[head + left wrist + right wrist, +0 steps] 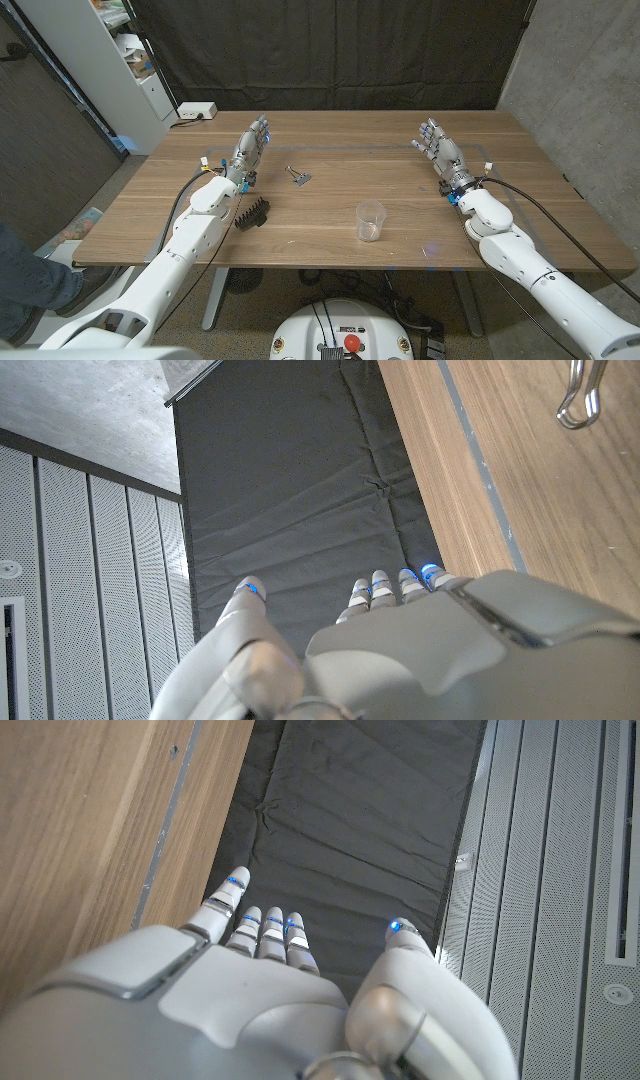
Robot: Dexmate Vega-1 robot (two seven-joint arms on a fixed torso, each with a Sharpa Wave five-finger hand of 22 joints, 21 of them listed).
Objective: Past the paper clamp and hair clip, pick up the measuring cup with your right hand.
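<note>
A clear plastic measuring cup (371, 220) stands upright near the table's front edge, about midway across. A metal paper clamp (298, 176) lies further back and to the left; its wire handle (585, 395) also shows in the left wrist view. A black hair clip (254, 214) lies near the front left, beside my left forearm. My right hand (439, 150) is open, fingers extended and empty, far back and to the right of the cup. My left hand (250, 148) is open too, left of the clamp. The palms of both hands (400, 650) (240, 1000) show in the wrist views.
The wooden table (340, 130) has blue tape marks near each hand. A white power strip (195, 111) sits at the back left corner. A white shelf unit (110, 50) stands to the left, a black curtain behind. A person's leg (25, 275) shows at the lower left.
</note>
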